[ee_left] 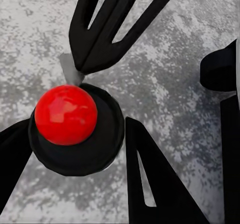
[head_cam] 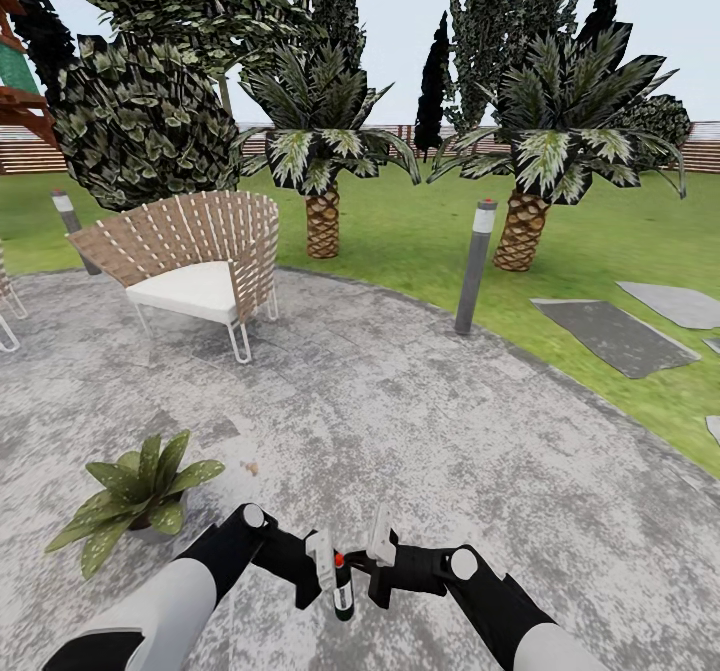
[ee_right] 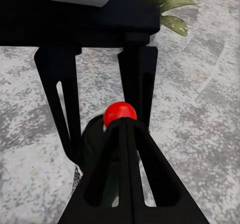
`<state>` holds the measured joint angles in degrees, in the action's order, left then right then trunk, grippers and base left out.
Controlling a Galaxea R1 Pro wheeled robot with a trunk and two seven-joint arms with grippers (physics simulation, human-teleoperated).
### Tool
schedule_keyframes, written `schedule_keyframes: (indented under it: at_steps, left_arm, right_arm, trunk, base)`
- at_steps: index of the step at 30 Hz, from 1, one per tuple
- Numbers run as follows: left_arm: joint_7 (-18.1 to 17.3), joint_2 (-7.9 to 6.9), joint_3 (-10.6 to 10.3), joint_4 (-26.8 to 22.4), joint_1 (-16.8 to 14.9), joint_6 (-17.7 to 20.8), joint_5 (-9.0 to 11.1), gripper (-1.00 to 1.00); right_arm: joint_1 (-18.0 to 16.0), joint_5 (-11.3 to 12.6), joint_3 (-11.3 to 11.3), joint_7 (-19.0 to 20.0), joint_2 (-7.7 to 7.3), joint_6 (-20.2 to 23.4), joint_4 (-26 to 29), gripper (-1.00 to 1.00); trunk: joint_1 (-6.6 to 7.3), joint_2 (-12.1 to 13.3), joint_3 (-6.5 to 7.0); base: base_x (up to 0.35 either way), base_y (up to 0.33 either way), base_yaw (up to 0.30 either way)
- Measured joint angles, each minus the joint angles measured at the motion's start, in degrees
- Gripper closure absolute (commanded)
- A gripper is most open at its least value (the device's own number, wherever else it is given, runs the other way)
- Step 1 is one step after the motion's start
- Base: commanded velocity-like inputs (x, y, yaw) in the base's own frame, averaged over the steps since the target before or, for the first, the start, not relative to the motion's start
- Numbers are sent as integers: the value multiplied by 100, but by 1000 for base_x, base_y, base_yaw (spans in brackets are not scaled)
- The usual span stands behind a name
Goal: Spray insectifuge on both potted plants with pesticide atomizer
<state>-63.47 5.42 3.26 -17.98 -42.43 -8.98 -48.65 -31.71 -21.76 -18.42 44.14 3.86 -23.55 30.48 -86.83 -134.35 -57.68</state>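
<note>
Head view — round grey patio [head_cam: 420, 421] underfoot, lawn [head_cam: 420, 226] beyond. Both arms meet at 6 o'clock. The pesticide atomizer [head_cam: 343, 591] stands upright between them, red button on top, held off the paving. Left jaws [head_cam: 322, 568] and right jaws [head_cam: 372, 558] flank it. One potted plant [head_cam: 135, 496] sits at 8 o'clock, near the left arm. Wicker chair [head_cam: 195, 256] at 10 o'clock; bollard light [head_cam: 476, 266] toward 1 o'clock, two palm-like shrubs behind.

Left wrist view — atomizer's red button [ee_left: 65, 115] and dark cap pressed between the black fingers [ee_left: 107, 28]: left jaws closed on it.

Right wrist view — red button [ee_right: 120, 113] just beyond a right finger [ee_right: 125, 174]; cannot tell whether the right jaws grip. Potted plant leaves [ee_right: 167, 1] behind.
</note>
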Motion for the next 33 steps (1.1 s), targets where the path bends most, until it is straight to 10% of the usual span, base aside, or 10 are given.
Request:
schedule_keyframes:
  at_steps: [14,15,28,30,33]
  left_arm:
    - [58,-823,-55,61,322,14,-133,100]
    - [60,-896,-63,67,373,15,-191,100]
    - [571,-1008,24,75,712,100,-151,100]
    - [1077,-991,34,157,764,94,83,100]
    - [1999,-967,47,254,906,39,975,100]
  right_arm:
    - [0,-9,-9,-3,-69,-6,-81,100]
    - [0,-6,-6,-6,-136,-8,-158,-100]
    - [11,58,30,-467,-1382,-12,-1074,-100]
    - [16,148,24,-894,-1432,-13,-1488,-100]
    - [30,970,91,-1977,-1400,-29,-2257,-100]
  trunk:
    - [0,0,0]
    - [0,0,-1]
    - [0,0,0]
    - [0,0,0]
    - [0,0,0]
  base:
    - [0,0,0]
    - [0,0,0]
    - [0,0,0]
    - [0,0,0]
    - [0,0,0]
